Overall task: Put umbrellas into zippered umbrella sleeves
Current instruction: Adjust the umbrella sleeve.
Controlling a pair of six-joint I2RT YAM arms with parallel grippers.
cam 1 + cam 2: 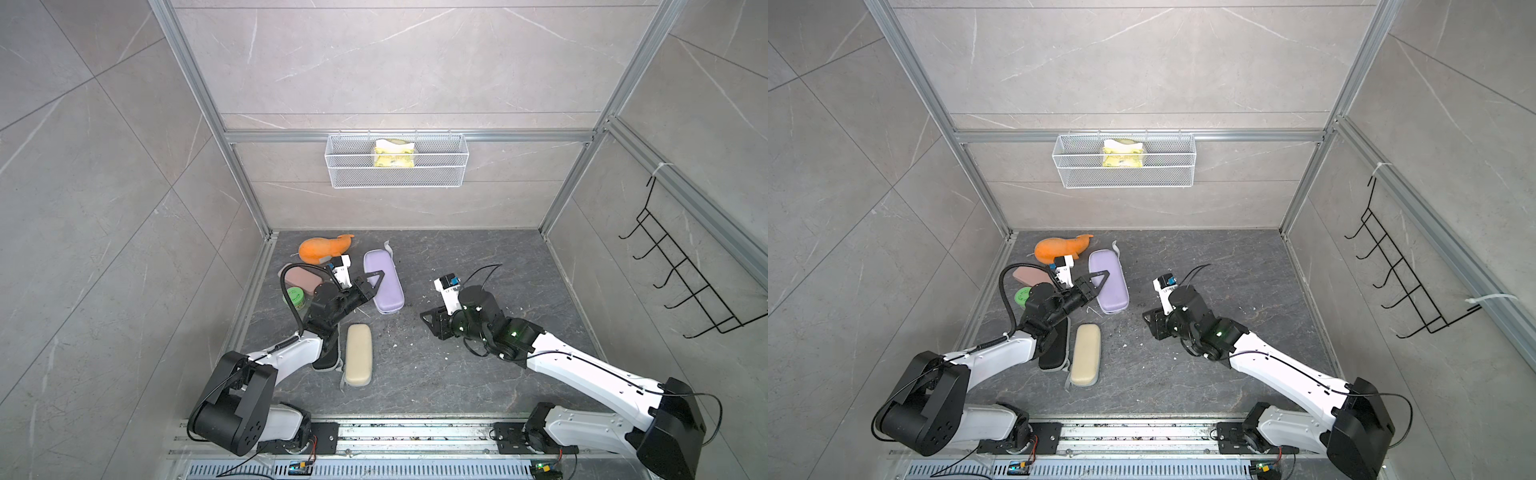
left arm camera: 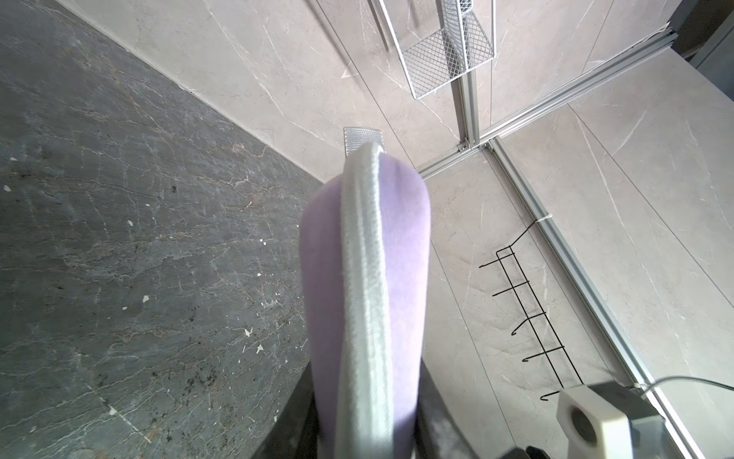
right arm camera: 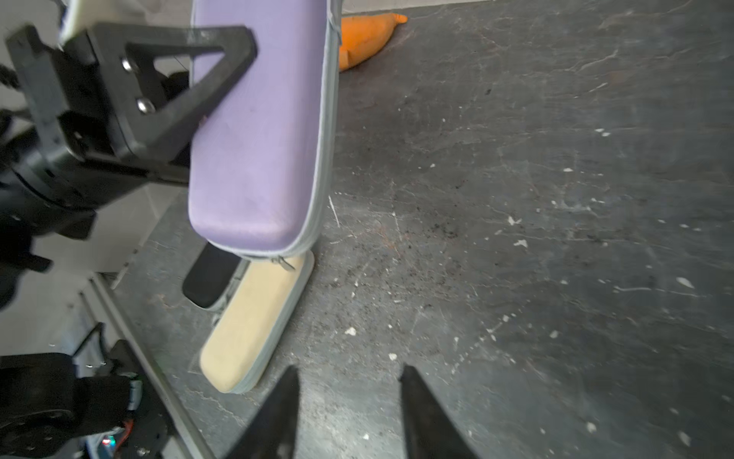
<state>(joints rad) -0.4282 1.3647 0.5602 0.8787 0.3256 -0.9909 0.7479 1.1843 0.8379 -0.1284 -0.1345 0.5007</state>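
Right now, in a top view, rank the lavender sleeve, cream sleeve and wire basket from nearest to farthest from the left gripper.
1. lavender sleeve: clamped in the left gripper.
2. cream sleeve: flat on the floor, on the robot's side of that gripper.
3. wire basket: hung high at the back.

Open floor [image 1: 478, 257] right of lavender sleeve [image 1: 384, 266]; cream sleeve [image 1: 359, 353], whale [image 1: 324, 249] crowd left
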